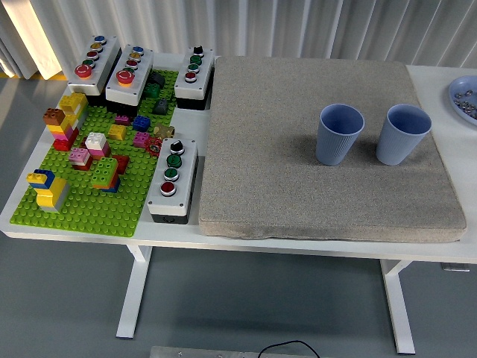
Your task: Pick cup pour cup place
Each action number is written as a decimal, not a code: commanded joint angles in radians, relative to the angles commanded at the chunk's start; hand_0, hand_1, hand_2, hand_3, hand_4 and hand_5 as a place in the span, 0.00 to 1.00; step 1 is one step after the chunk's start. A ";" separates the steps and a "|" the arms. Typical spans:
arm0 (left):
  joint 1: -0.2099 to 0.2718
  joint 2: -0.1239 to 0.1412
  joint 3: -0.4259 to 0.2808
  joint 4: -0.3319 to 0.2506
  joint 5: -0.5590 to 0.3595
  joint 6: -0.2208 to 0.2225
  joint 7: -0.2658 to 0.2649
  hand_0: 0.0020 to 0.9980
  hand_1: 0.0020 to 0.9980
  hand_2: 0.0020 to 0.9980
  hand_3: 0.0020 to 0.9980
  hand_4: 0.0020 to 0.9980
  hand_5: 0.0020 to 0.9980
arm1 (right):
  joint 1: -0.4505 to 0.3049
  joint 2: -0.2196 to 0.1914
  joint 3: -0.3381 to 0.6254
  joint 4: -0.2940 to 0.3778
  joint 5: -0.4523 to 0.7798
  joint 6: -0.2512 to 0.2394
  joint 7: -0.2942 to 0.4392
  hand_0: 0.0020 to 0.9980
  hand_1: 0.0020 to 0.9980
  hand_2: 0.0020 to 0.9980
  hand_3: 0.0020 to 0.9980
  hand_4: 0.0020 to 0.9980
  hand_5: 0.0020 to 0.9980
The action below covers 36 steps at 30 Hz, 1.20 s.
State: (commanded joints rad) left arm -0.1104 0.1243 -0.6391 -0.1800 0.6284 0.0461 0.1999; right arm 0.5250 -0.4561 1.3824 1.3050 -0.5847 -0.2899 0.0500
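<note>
Left of table: green building-block baseplate (89,194) with stacked bricks. Four grey push-button control boxes around it, three along the far edge (119,71) and one near (172,179), just beside the mat. None of this belongs to the task.

Centre to right: grey textured mat (298,186) covers most of the table. On its far-right part stand two blue cups, upright, mouths open, near each other but not touching: left cup (340,134), right cup (403,134). Contents not visible from this angle; cannot tell which one is filled.

Far right edge: part of a blue plate (463,95) holding small items, too small to identify.

Hands: neither robot hand is in view, so no finger state can be recorded. No person in frame.

Handling judgement: cups look like light, rigid, tapered plastic with faint ribbing; smooth enough to slip, easy to tip if nudged at the rim. Best hold is probably around the mid-wall, fingers wrapping from the side, thumb opposite. The mat's texture should stop sliding on set-down. Task appears not yet started.
</note>
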 joint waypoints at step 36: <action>-0.004 -0.003 0.029 0.000 -0.012 -0.006 -0.002 0.74 0.80 0.86 0.65 0.55 0.93 | -0.176 0.042 -0.046 -0.136 -0.099 0.172 0.009 0.89 0.82 0.85 0.87 0.76 0.61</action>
State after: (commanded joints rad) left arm -0.1147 0.1211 -0.6104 -0.1800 0.6167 0.0402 0.1974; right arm 0.3488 -0.4143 1.3365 1.1694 -0.6837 -0.1183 0.0590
